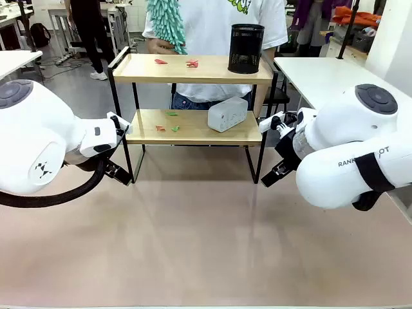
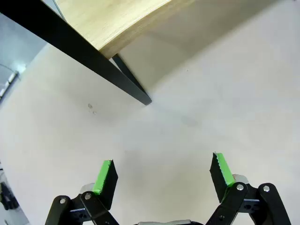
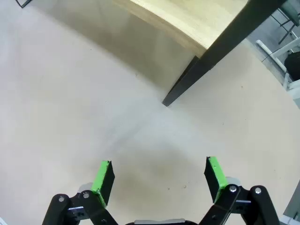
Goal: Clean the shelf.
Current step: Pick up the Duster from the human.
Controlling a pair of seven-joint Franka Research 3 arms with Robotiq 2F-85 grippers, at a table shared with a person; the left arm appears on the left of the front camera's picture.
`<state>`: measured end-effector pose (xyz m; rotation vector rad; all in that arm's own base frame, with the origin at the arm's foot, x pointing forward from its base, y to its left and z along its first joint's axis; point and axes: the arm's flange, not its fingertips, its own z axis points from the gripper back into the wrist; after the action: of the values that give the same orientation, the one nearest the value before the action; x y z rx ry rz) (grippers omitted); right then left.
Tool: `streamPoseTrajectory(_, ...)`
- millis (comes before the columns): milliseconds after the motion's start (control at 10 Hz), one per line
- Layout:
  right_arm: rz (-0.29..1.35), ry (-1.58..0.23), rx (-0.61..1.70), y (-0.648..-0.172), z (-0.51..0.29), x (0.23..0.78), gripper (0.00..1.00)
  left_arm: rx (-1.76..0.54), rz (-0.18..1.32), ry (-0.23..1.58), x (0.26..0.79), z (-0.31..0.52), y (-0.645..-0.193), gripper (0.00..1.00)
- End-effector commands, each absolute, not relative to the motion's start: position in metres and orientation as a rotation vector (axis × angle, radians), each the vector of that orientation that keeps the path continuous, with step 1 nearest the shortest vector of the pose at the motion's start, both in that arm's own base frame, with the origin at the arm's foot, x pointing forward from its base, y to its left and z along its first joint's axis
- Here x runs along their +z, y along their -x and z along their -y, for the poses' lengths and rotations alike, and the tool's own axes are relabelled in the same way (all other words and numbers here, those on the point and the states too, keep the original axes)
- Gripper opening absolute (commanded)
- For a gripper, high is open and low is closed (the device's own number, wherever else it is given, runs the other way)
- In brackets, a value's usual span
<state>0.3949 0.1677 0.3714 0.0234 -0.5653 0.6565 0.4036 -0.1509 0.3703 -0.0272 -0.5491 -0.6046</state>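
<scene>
Here, the shelf (image 1: 193, 69) stood at the far middle of the table (image 1: 193, 244), in front of a person (image 1: 212, 19), with a black mesh pot (image 1: 246, 48) on its upper board, a white box (image 1: 227, 114) on the lower, and small scraps (image 1: 192, 62) on both. The left gripper (image 2: 161, 164) sat low near the shelf's left front leg, jaws fully spread and empty; the right gripper (image 3: 159, 164) sat likewise near the right front leg, spread wide, gripping nothing

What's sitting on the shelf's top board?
The top board holds a black mesh cup at its right end and small red scraps left of it. The cup's wall hides whatever is inside.
</scene>
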Motion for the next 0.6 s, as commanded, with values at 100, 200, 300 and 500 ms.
streamPoseTrajectory(100, 0.566, -0.023, 0.657, -0.3949, -0.1677, 0.3714, 1.00, -0.605, 0.549, 0.027, 0.3704, 0.1509, -0.4035, 1.00)
streamPoseTrajectory(200, 0.566, -0.023, 0.657, -0.3949, -0.1677, 0.3714, 1.00, -0.605, 0.549, 0.027, 0.3704, 0.1509, -0.4035, 1.00)
streamPoseTrajectory(300, 0.566, -0.023, 0.657, -0.3949, -0.1677, 0.3714, 1.00, -0.605, 0.549, 0.027, 0.3704, 0.1509, -0.4035, 1.00)
streamPoseTrajectory(500, 0.566, -0.023, 0.657, -0.3949, -0.1677, 0.3714, 1.00, -0.605, 0.549, 0.027, 0.3704, 0.1509, -0.4035, 1.00)
